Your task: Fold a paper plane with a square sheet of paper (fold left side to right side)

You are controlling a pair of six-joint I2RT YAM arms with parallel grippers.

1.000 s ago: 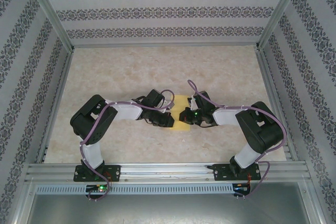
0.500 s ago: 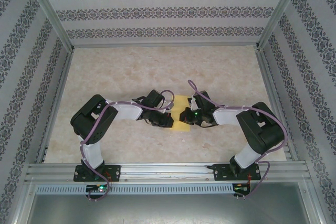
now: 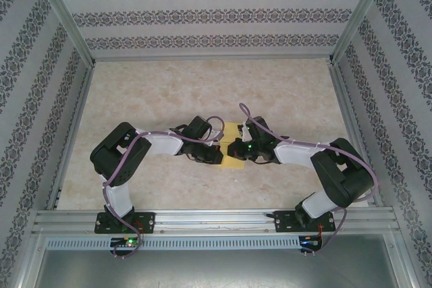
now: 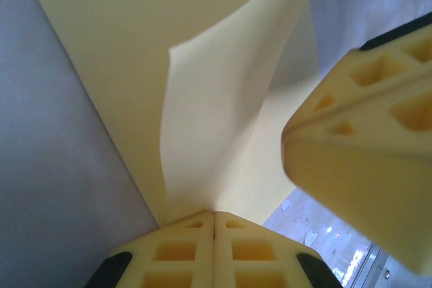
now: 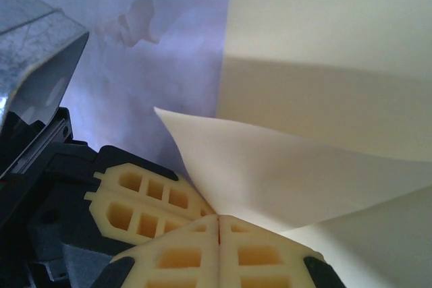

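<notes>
The square sheet of paper (image 3: 235, 162) is yellow and lies mid-table between both grippers, mostly covered by them. In the left wrist view a flap of the paper (image 4: 216, 112) lifts off the flat part and runs into my left gripper (image 4: 214, 215), which is shut on its edge. In the right wrist view a raised flap (image 5: 304, 166) comes out of my right gripper (image 5: 218, 219), shut on it as well. The two grippers meet tip to tip over the sheet: the left gripper (image 3: 219, 155) and the right gripper (image 3: 231, 148). The left gripper's fingers (image 5: 145, 197) sit just left of the right jaws.
The marbled beige table (image 3: 169, 92) stretches wide behind and beside the arms. Patterned walls with aluminium posts (image 3: 64, 18) close in three sides. A metal rail (image 3: 216, 217) carrying the arm bases runs along the near edge.
The left jaws have closed the last bit on the paper. The right arm has shifted left and its gripper now covers more of the sheet.
</notes>
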